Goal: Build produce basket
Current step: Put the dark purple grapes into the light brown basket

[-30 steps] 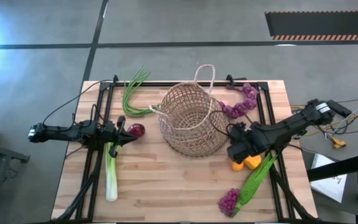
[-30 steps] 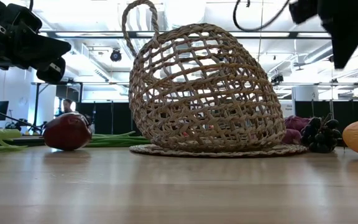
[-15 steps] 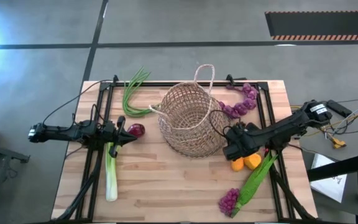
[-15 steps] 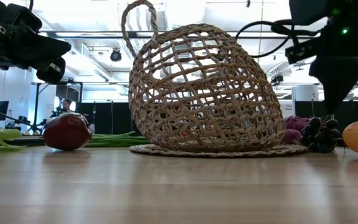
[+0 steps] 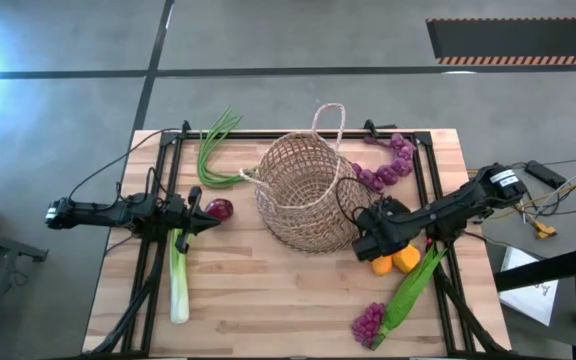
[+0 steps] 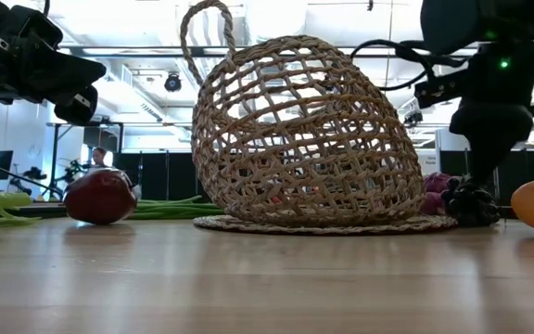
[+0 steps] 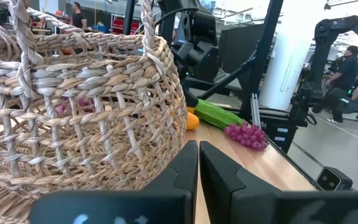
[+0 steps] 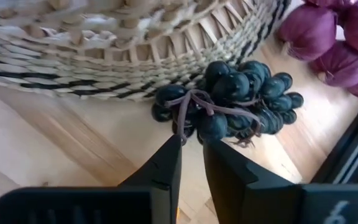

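Observation:
The tan wicker basket (image 5: 303, 195) sits tilted on a flat woven disc (image 6: 323, 224), one loop handle (image 6: 207, 19) sticking up. My right gripper (image 8: 191, 142) is down at a dark grape bunch (image 8: 241, 99) beside the disc's edge. Its fingers are a narrow gap apart on either side of the bunch's stem. In the low view it (image 6: 476, 186) stands right over the bunch (image 6: 471, 204). My left gripper (image 7: 198, 163) is shut and hovers above the table by the dark red onion (image 5: 220, 209), touching nothing. The leek (image 5: 179, 282) and green stalks (image 5: 213, 150) lie on the table. My right gripper comes at the dark grape bunch's stem (image 8: 183, 118) from above, pointing down, one fingertip (image 8: 174, 142) right at the stem. Bare table shows between the fingertips, and I cannot tell whether they touch the stem. The bunch lies on the table.
Purple onions lie by the far right edge. Yellow-orange peppers (image 5: 393, 262), a green leafy stalk (image 5: 413, 285) and a purple grape bunch (image 5: 368, 322) lie near the right gripper. Black frame rails run along both table sides. Bare wood shows at the near middle.
My right gripper has moved toward the basket and down, from above the table to the dark grape bunch by the disc's edge. The left arm, the basket and the produce have kept still.

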Action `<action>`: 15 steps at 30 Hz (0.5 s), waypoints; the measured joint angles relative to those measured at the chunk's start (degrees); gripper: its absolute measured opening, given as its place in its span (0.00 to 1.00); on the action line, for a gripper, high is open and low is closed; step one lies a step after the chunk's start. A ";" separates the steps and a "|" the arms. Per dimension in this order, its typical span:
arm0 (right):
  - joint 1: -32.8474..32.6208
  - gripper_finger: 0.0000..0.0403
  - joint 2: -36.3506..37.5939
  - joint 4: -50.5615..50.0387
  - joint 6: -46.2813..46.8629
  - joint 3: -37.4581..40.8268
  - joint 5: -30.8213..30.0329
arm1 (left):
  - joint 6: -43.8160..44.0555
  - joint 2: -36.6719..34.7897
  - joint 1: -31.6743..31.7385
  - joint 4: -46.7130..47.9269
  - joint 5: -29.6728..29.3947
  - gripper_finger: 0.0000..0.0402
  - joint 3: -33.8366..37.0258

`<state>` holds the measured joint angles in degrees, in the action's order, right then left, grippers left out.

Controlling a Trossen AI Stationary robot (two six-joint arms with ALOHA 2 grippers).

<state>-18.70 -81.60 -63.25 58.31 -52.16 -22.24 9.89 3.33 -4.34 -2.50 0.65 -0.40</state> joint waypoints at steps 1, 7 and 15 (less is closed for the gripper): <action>0.00 0.11 0.40 -0.06 -0.44 -0.02 0.02 | 0.00 0.00 -0.02 0.00 0.00 0.00 0.00; 0.00 0.02 3.67 -0.12 -1.99 -2.82 -0.34 | -0.02 0.00 0.00 0.00 0.00 0.00 0.01; 0.00 0.02 7.19 -0.51 -4.48 -4.63 0.15 | -0.02 0.00 -0.02 0.01 0.00 0.00 0.00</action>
<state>-18.70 -74.41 -63.76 53.83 -56.80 -22.08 9.87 3.33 -4.36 -2.50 0.64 -0.40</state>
